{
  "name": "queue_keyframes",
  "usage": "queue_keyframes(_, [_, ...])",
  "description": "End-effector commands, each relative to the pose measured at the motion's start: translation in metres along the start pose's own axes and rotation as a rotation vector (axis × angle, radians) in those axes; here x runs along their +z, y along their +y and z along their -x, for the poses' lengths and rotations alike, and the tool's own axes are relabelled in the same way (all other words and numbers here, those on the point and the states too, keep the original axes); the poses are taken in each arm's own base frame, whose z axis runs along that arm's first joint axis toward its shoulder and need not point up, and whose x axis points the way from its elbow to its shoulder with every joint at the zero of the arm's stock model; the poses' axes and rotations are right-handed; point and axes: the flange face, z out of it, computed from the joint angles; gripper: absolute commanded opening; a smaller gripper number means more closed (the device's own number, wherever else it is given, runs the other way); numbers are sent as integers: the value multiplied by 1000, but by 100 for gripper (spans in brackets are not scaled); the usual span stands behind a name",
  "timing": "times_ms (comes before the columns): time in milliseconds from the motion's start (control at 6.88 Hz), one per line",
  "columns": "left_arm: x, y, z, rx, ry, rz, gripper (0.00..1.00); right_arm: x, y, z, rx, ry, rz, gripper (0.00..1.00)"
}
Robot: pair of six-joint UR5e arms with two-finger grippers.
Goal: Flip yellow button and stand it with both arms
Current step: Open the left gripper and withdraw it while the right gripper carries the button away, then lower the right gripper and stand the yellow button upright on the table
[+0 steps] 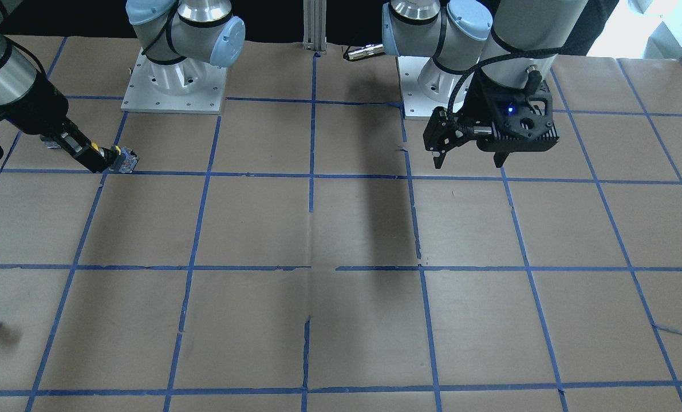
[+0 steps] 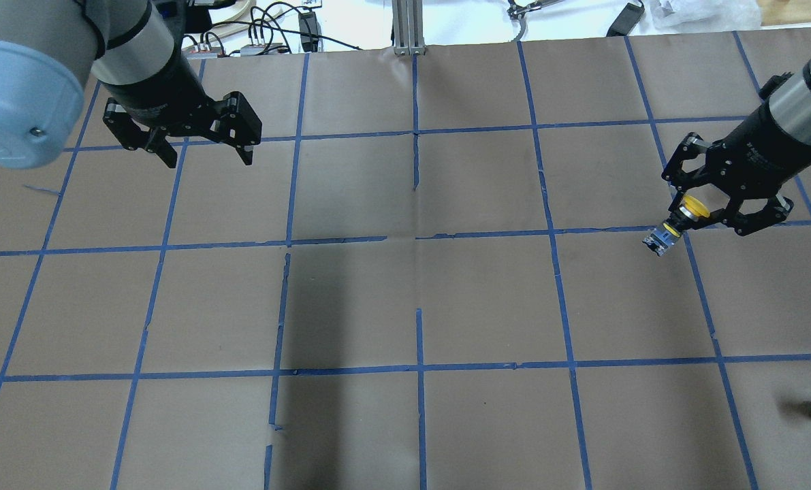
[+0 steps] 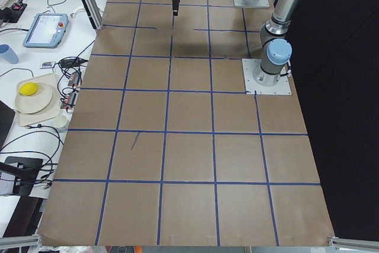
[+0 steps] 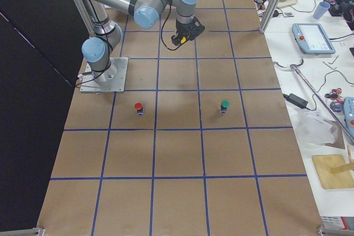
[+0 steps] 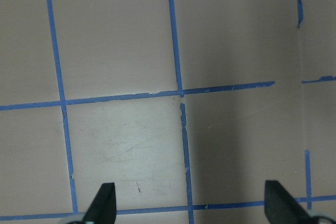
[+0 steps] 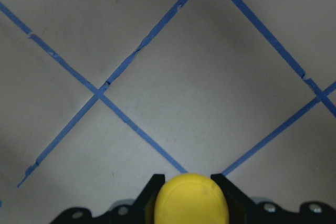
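Just one yellow button (image 2: 677, 221), far right in the overhead view, gripped by its cap in the right pincer (image 2: 693, 207). Left pincer (image 2: 210, 160) is wide open and empty. Also one red button (image 4: 138, 106) and one green button (image 4: 224, 105).

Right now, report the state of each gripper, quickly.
Left gripper: open, holding nothing.
Right gripper: shut on the yellow button, gripping it at the cap.
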Motion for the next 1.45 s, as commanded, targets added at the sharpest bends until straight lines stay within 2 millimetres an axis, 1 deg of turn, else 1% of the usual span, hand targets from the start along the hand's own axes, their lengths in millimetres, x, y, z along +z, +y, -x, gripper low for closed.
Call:
queue_keyframes(0, [1,-7,-8,-28,67,6,100,35,-41,2,14,61,-60,11])
queue_keyframes(145, [-11,5,-7,-11,57,25,100,44,-60,-14,146,149,-101,11])
queue_keyframes(291, [-22,9,4,47,57,24,100,51,-80,-37,225,236,-127,11])
queue_keyframes(436, [-27,9,10,43,55,24,100,61,-97,-46,254,244,-135,11])
queue_keyframes(581, [-32,11,12,41,56,15,100,65,-109,-56,268,314,-178,11])
queue_keyframes(726, [-31,12,11,44,54,16,100,70,-118,-60,279,351,-235,11])
queue_keyframes(872, [-27,9,11,43,54,21,100,84,-126,-68,334,381,-303,11])
queue_keyframes(1017, [-24,7,10,43,54,24,100,106,-131,-76,361,402,-367,11])
queue_keyframes(1162, [-17,3,8,37,55,36,100,124,-130,-81,378,388,-436,11])
queue_keyframes(1308, [-18,2,8,37,57,33,100,141,-127,-90,395,375,-487,11])
